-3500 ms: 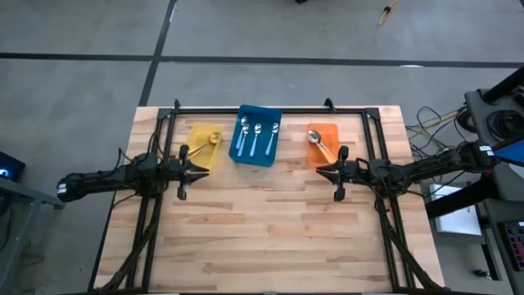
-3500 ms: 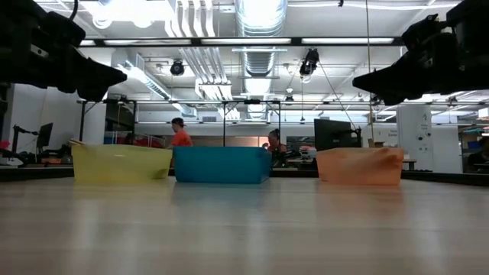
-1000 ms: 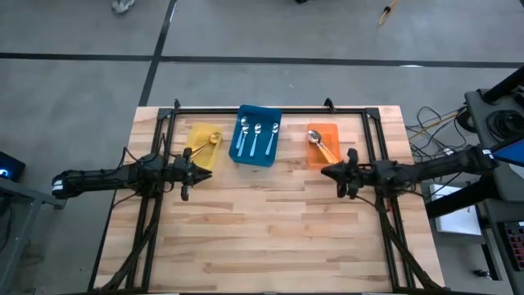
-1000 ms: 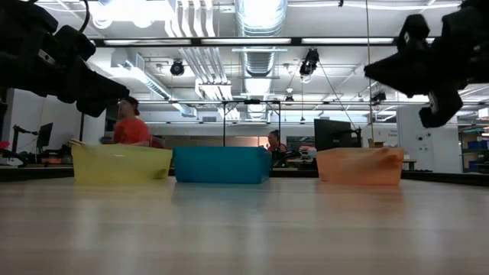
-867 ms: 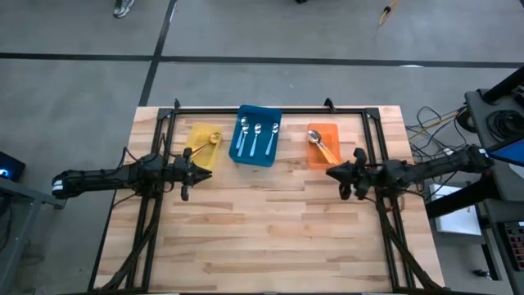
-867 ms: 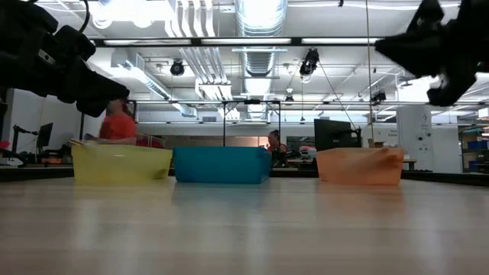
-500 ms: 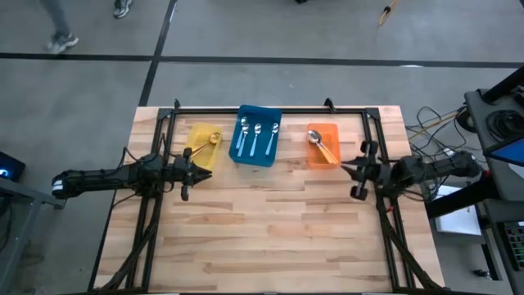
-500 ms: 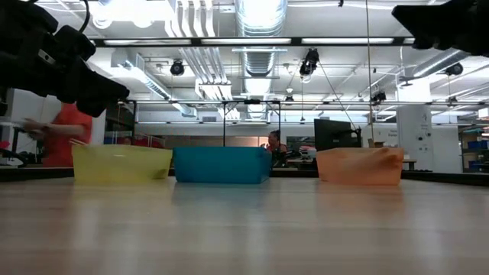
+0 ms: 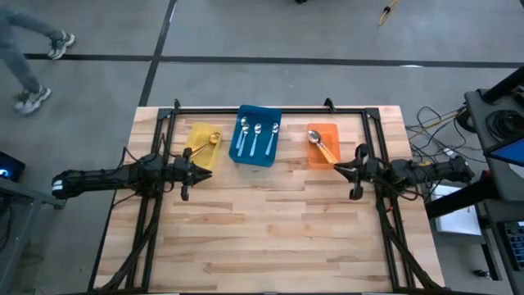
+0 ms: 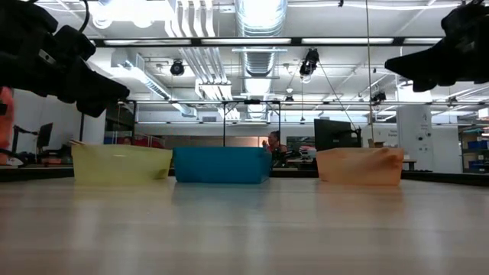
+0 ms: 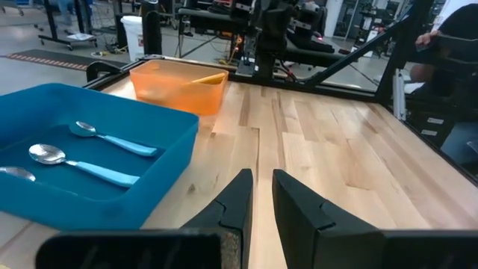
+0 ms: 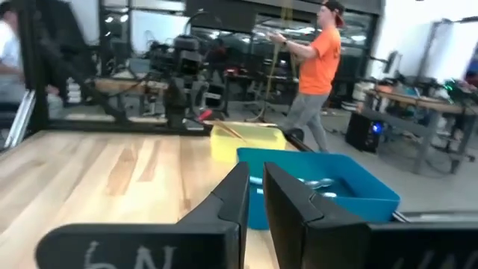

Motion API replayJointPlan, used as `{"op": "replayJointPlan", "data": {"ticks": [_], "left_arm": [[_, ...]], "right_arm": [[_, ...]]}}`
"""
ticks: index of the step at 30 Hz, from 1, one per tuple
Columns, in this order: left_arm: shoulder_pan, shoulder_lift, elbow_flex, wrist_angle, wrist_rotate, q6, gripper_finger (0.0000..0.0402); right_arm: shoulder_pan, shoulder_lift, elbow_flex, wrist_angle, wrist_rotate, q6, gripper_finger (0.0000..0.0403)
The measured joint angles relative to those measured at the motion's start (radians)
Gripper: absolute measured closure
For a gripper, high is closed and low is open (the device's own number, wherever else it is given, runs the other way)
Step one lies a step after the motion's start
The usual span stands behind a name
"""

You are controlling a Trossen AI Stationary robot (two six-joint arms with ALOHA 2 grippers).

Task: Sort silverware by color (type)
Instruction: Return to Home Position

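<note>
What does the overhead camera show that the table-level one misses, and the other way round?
Only the high view shows contents: three blue-handled spoons in the blue bin, a gold spoon in the yellow bin, an orange-handled spoon in the orange bin. Only the low view shows the ceiling lights and ducts, and the bins' side walls. Both show all three bins, the left gripper and the right gripper.

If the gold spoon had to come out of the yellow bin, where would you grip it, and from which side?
I'd grip the thin handle near its tip, from above, on the side nearest the left gripper. The gold spoon lies slanted: bowl inside the yellow bin, handle propped over that rim, its tip raised clear in the low view.
</note>
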Motion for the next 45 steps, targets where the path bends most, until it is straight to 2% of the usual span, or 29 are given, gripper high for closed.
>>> {"op": "replayJointPlan", "data": {"ticks": [14,45], "left_arm": [[0.0,0.003,-0.001,0.004,-0.007,0.0,0.0366],[0.0,0.004,0.0,0.006,-0.01,0.0,0.0366]], "right_arm": [[-0.006,0.048,0.0,0.015,-0.016,-0.026,0.0369],[-0.006,0.047,0.0,0.019,-0.016,-0.028,0.0369]]}}
